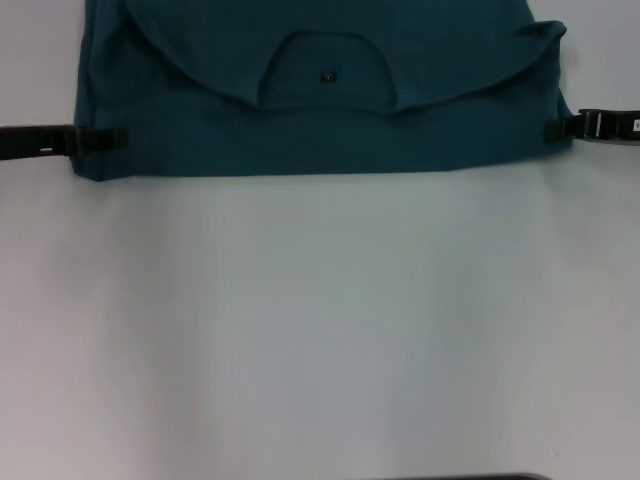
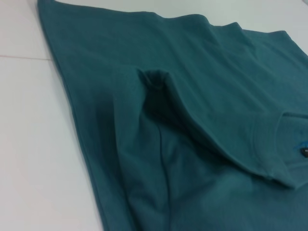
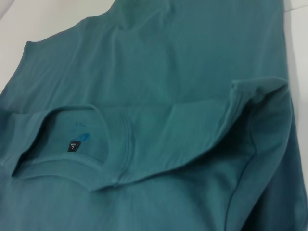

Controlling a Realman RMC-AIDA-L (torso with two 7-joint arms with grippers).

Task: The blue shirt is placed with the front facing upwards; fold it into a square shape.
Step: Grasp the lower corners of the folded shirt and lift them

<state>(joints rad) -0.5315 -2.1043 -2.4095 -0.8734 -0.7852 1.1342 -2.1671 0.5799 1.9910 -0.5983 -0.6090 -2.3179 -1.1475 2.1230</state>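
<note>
- White table [image 1: 320, 330]: a broad bare stretch lies on the robot's side of both grippers; a dark strip [image 1: 460, 477] shows at the nearest edge of the head view.
- Blue shirt [image 1: 300, 140]: lies flat on the table, spanning the whole gap between the two grippers and running on beyond them out of the far side of the head view. Its near straight fold edge sits just to the robot's side of the line joining the grippers.
- Upper layer of the shirt: folded over toward the robot, so a curved flap lies on the lower layer between the two arms.
- Collar [image 1: 325, 70]: round opening facing up, about midway between the grippers and a little beyond them; small dark label [image 3: 73, 146] inside, clear in the right wrist view.
- Sleeve fold [image 2: 154, 79]: a raised pocket of cloth in the left wrist view; its counterpart [image 3: 250, 91] shows in the right wrist view.
- Left gripper [image 1: 105, 139]: at the shirt's left edge, low on the table, dark tips reaching onto the cloth margin. Cannot tell how far open it is or whether it has hold of cloth.
- Right gripper [image 1: 555, 128]: at the shirt's right edge, tip touching the cloth border. Opening and grasp cannot be told.
</note>
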